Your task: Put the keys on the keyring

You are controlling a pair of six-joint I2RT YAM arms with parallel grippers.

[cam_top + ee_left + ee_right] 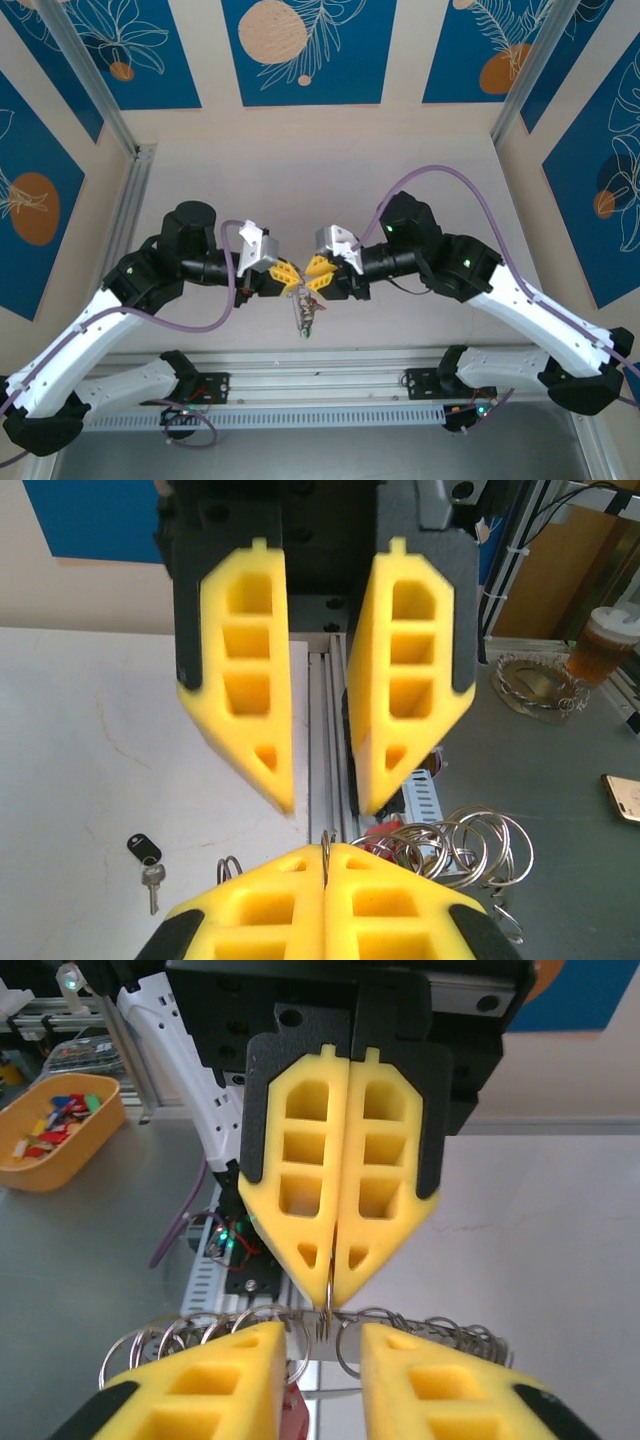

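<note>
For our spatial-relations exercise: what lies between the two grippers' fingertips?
The keyring, pinched by the left gripper, facing the open right gripper; the right wrist view shows it.

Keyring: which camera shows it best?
Right wrist: the keyring hangs pinched in the shut left gripper, small rings fanned either side. Left wrist shows it edge-on with rings bunched right; top shows a small dangling tangle.

White table (pixel 80 740), lightly scuffed, w/ one black-headed key (pixel 144 847) lying flat on it.

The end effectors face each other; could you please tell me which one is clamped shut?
The left end effector: its jaws pinch the keyring wire, while the right end effector's jaws stand apart.
</note>
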